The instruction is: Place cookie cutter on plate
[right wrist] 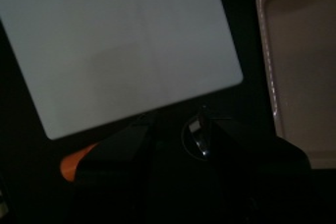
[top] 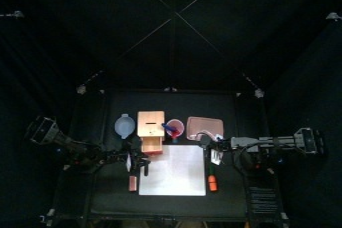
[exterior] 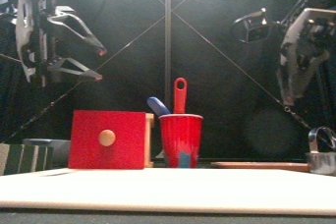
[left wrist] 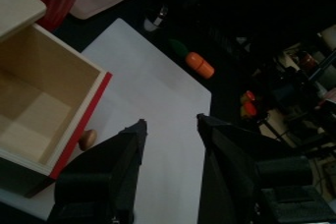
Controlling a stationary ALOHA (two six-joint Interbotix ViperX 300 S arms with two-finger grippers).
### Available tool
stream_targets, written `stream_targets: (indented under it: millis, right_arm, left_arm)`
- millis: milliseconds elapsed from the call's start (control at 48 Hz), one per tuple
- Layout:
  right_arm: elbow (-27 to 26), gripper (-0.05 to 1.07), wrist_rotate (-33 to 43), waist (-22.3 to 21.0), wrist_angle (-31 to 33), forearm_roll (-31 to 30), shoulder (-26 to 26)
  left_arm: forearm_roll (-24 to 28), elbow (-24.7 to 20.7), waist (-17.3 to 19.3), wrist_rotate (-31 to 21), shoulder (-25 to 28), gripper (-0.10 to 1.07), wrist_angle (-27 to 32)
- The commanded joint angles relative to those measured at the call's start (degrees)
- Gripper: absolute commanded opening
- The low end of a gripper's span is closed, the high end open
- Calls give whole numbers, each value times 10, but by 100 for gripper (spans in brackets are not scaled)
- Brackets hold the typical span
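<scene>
Both of my grippers are empty. From above, my left gripper [top: 118, 158] hangs at the left edge of a flat white rectangular sheet [top: 174, 172], and my right gripper [top: 230, 150] at its right edge; behind the sheet lie the pale pink square plate with rounded corners [top: 205, 127], a small round red-purple bowl [top: 175, 127], a tan-orange open box [top: 151, 132] and a pale blue-grey dish [top: 124, 126]. I cannot pick out the cookie cutter in this view. The level front view shows what the overhead one hides: the box [exterior: 110, 140] has a glossy red wall with a round wooden knob, beside it stands a red plastic cup [exterior: 180, 140] holding a red handle, the plate [exterior: 260, 165] is only a thin low rim, and a small shiny metal ring [exterior: 323, 155] stands at the right edge. Both arms hang high there. My left wrist view shows my left gripper [left wrist: 168, 140] with its jaws apart over the matte sheet [left wrist: 144, 90], next to the box's bare wooden inside [left wrist: 39, 90]. My right wrist view shows the plate's smooth raised rim [right wrist: 269, 61] just beside the sheet [right wrist: 125, 46]; my right gripper's state I cannot tell.
</scene>
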Motion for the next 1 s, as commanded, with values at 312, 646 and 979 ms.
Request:
stream_targets:
  millis: [312, 646, 979]
  right_arm:
    - [30, 77, 29, 9, -8, -34, 7]
    - [29, 77, 28, 8, -8, -43, 10]
    - [26, 77, 28, 4, -11, -62, 10]
  left_arm:
    - [-6, -6, 3, 1, 11, 83, -4]
    - [-10, -5, 5, 0, 14, 83, -4]
    - [-10, -5, 5, 0, 15, 83, -4]
